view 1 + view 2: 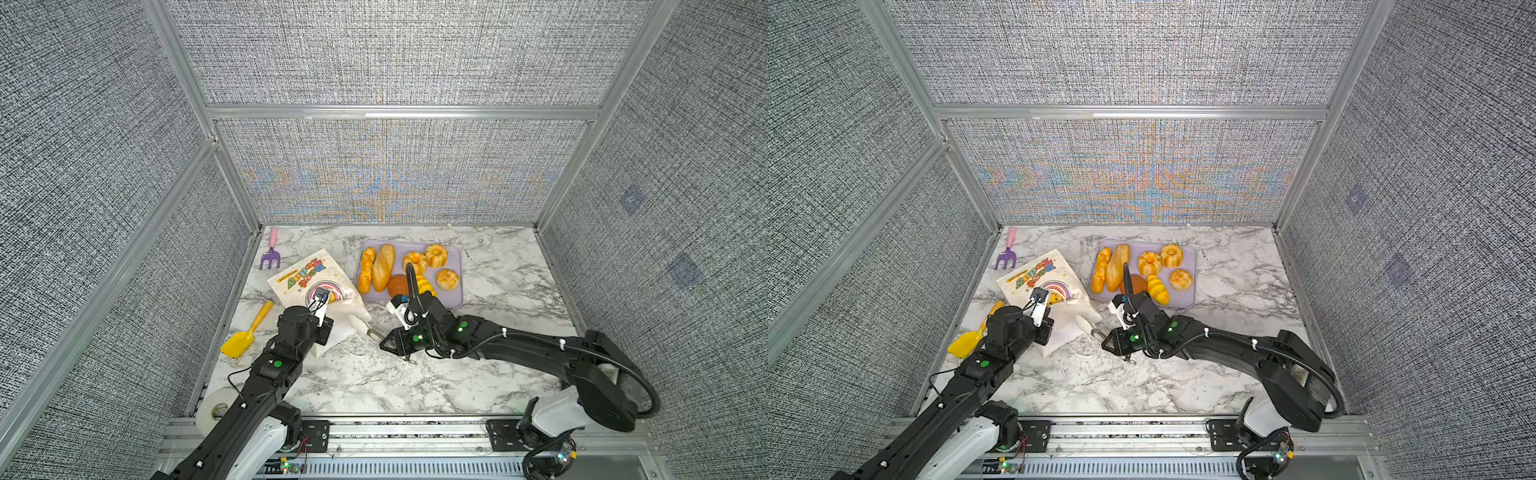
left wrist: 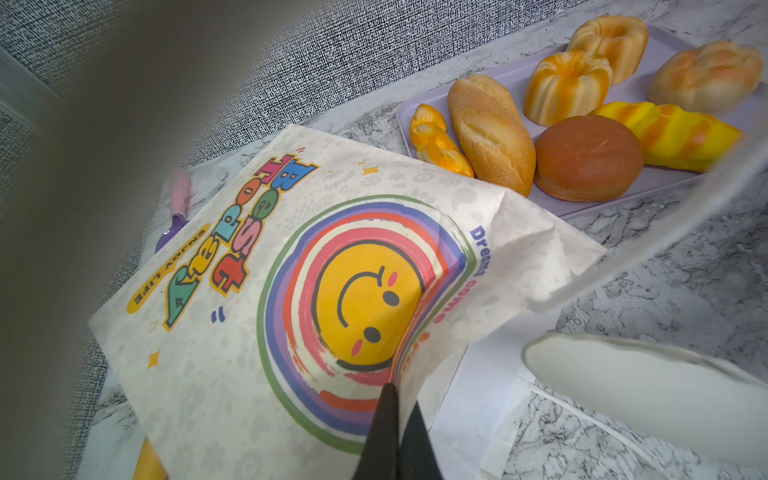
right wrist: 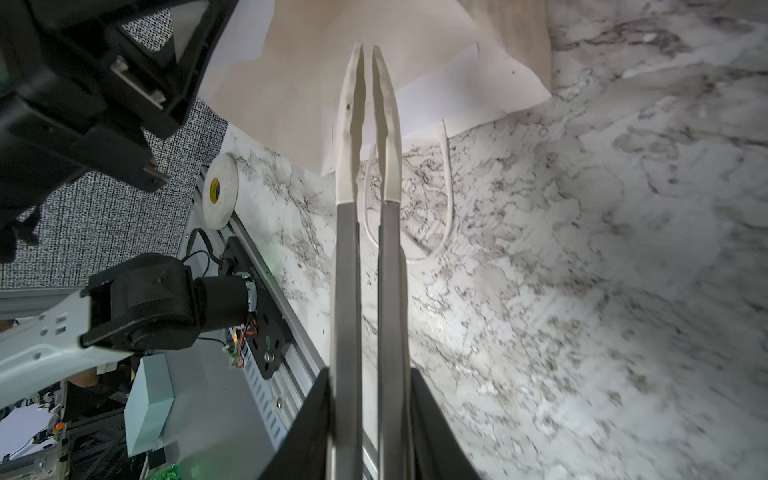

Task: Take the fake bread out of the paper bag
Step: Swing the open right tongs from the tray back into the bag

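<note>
On the marble table [image 1: 478,374] I see the paper bag [image 1: 303,274] lying on its side, my left gripper [image 2: 395,399] pinching its mouth edge. Beside it, the lilac tray [image 1: 455,291] carries the fake bread [image 1: 383,268]. My right gripper [image 3: 369,374] clamps white-tipped tongs [image 3: 347,270], tips at the bag's mouth.

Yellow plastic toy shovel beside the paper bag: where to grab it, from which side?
Grip the yellow plastic toy shovel mid-handle, coming straight down, jaws across the handle's width. It lies flat on the marble table; the handle is narrow and straight, the blade broad and flat, probably too wide to pinch.
</note>
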{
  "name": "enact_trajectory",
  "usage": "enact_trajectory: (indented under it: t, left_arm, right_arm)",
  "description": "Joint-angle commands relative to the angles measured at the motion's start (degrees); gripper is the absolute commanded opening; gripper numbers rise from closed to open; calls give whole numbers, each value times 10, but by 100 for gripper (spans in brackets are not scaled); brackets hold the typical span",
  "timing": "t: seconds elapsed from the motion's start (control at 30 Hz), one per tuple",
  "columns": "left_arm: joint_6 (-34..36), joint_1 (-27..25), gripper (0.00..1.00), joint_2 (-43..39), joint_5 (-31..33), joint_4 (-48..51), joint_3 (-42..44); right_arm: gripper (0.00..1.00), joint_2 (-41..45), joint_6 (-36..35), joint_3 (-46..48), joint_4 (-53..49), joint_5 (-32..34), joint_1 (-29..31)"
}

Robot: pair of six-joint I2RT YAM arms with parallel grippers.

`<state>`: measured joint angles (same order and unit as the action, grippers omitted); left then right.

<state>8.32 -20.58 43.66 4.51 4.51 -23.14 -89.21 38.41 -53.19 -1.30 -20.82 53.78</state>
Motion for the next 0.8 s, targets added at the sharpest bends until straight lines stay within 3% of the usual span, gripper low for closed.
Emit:
enact_trajectory:
  t: [0.0, 0.27, 0.77]
  left_arm:
    - [-5, 0, 0, 3, -1, -7, -2]
    - [-3, 0, 0, 6, 0, -7, -2]
    - [0, 1, 0, 11, -6, -9, -3]
  right_arm:
    - [31, -39, 28, -27, 99, 4, -1]
    - [43, -117, 30, -100, 93, 12, -36]
    - [45, -222, -27, -236, 21, 2, -57]
